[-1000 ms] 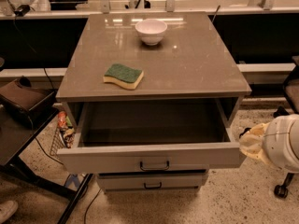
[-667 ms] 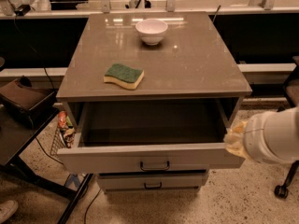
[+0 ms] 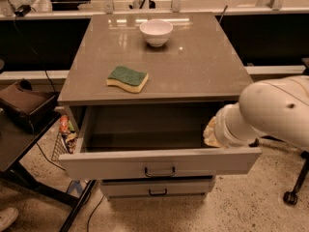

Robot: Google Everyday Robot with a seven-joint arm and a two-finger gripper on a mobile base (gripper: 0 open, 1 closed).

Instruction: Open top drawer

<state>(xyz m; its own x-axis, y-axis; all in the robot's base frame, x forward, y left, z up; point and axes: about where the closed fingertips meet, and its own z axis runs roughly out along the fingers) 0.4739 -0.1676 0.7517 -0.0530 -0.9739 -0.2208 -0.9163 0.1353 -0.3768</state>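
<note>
The top drawer point(image 3: 106, 164) stands well out from under the grey table top point(image 3: 203, 76), its deep box open to view and its black bar handle point(image 3: 160, 170) facing me at the centre of the front. By my judgement the opening is all but done. The gripper point(image 3: 211, 133) sits at the right end of the box, just behind the front panel. I cannot tell how wide it is set or whether it has hold of anything, because the white arm point(image 3: 277, 112) covers most of it. If I draw further, I would pull straight along the runners, since a pull from that right end could skew the drawer. The lower drawer point(image 3: 125, 188) is shut. A sponge point(image 3: 127, 78) and a bowl point(image 3: 156, 32) rest on top.
</note>
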